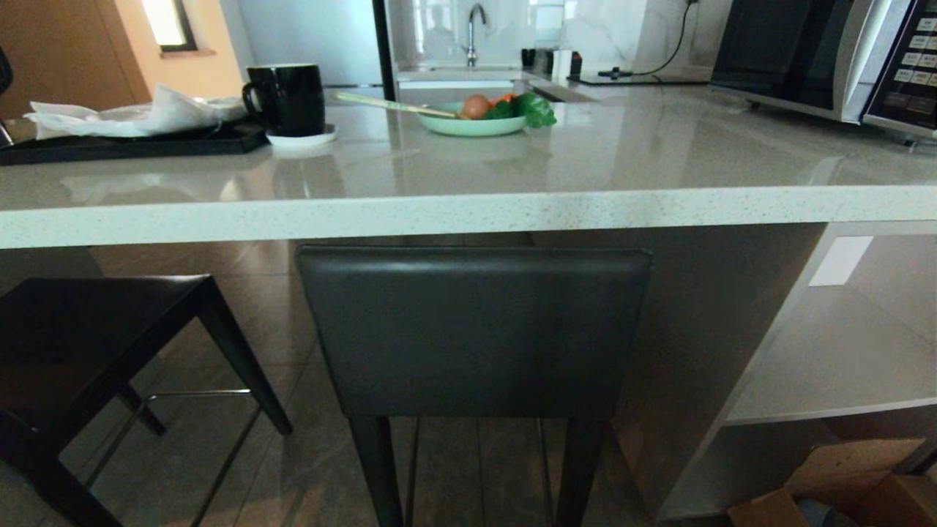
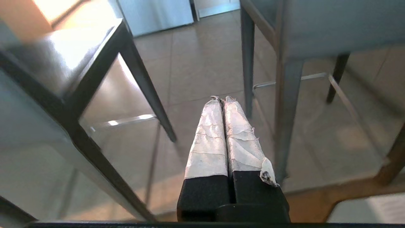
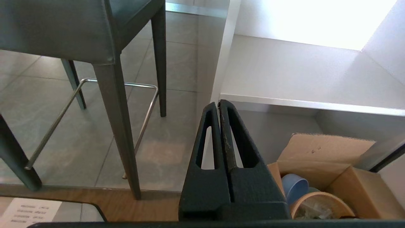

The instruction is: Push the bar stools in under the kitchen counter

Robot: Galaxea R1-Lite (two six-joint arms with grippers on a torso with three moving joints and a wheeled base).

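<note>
One stool point(image 1: 474, 329) stands centred, backrest just short of the tabletop point(image 1: 468, 212) edge; the other point(image 1: 95, 329) sits left (skewed); both grippers point(image 2: 221, 98) point(image 3: 219, 102), fingers together, hang low; next, push the backrest.

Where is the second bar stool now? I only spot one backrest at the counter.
In the head view, the second stool stands at lower left, beside the grey-backed stool, its seat below the kitchen counter edge.
</note>
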